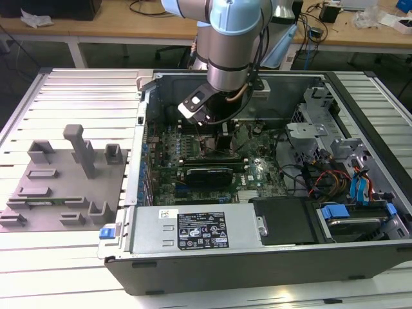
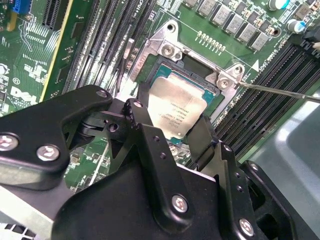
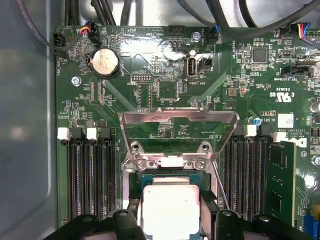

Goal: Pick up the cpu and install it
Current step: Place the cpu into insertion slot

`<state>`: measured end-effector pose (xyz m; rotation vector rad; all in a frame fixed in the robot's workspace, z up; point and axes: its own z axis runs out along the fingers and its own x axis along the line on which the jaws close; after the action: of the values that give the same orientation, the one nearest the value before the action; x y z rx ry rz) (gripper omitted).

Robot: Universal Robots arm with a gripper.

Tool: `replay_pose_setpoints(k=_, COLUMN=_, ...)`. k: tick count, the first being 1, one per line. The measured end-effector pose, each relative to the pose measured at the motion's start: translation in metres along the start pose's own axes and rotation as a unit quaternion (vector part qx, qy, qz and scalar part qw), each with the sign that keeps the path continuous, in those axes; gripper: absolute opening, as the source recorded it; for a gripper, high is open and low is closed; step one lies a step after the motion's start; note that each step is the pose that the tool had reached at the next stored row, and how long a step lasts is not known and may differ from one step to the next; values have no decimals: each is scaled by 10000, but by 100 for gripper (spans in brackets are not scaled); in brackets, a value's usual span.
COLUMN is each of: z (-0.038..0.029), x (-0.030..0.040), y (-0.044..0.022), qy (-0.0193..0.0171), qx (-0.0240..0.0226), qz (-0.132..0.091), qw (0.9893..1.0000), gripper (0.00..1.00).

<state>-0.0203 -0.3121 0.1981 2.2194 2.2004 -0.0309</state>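
Note:
The cpu [image 2: 176,102], a flat square chip with a silvery top, lies level over the black socket [image 2: 192,65] on the green motherboard [image 2: 90,30]. It also shows in the first wrist view as the cpu [image 3: 170,207], just below the raised metal load plate [image 3: 177,120]. My gripper [image 2: 171,120] is shut on it, with one black finger [image 2: 137,112] against each of two opposite edges. Whether the chip rests in the socket or hovers just above it, I cannot tell. In the exterior view the arm [image 1: 225,71] reaches down into the open computer case [image 1: 257,257].
Memory slots [image 3: 90,175] flank the socket on both sides, and a thin latch lever [image 2: 280,91] sticks out beside it. A coin battery [image 3: 103,62] and cables [image 3: 220,15] lie beyond. A grey fixture [image 1: 58,187] stands at the exterior view's left, a drive cage [image 1: 315,129] at its right.

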Motion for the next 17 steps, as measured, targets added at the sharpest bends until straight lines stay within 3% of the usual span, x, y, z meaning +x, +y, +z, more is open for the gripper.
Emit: replay_pose_setpoints(k=17, z=14, x=-3, y=-28, qy=-1, qx=-6, qz=0, qw=10000, gripper=55)
